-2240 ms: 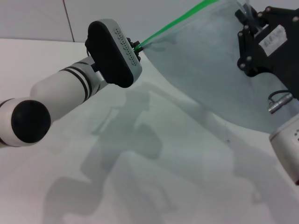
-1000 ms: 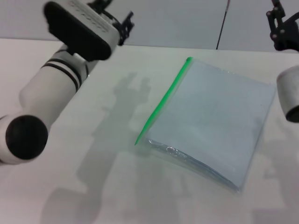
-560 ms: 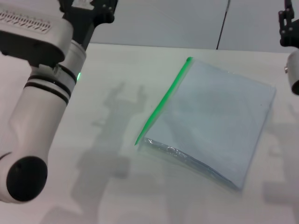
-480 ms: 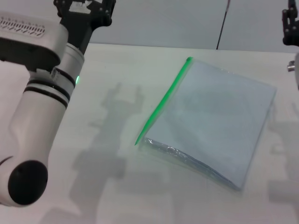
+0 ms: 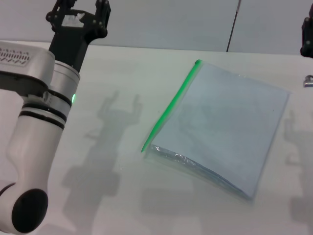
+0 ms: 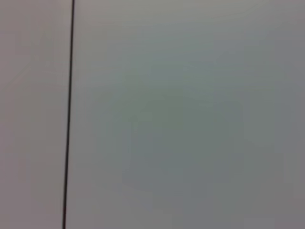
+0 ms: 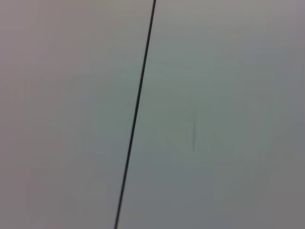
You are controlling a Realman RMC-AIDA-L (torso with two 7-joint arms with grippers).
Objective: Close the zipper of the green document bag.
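Observation:
The green document bag (image 5: 227, 125) lies flat on the white table (image 5: 117, 196), a pale blue-grey pouch right of centre. Its zipper (image 5: 168, 110) is a bright green strip along the bag's left edge, running from the far end down to the near corner. I cannot make out the slider tab. My left gripper (image 5: 83, 6) is raised at the far left, well away from the bag, open and holding nothing. Only a dark part of my right gripper (image 5: 308, 36) shows at the right edge, above the table. Both wrist views show only a plain wall.
A light wall (image 5: 195, 24) with a dark vertical seam (image 5: 234, 27) stands behind the table. The left arm's white forearm (image 5: 34, 142) reaches up along the left side, and its shadow falls on the table beside the bag.
The bag, held in the air between both grippers 2.2 s ago, now lies on the table. Since then the left arm has swung upright and the right gripper has drawn off to the right.

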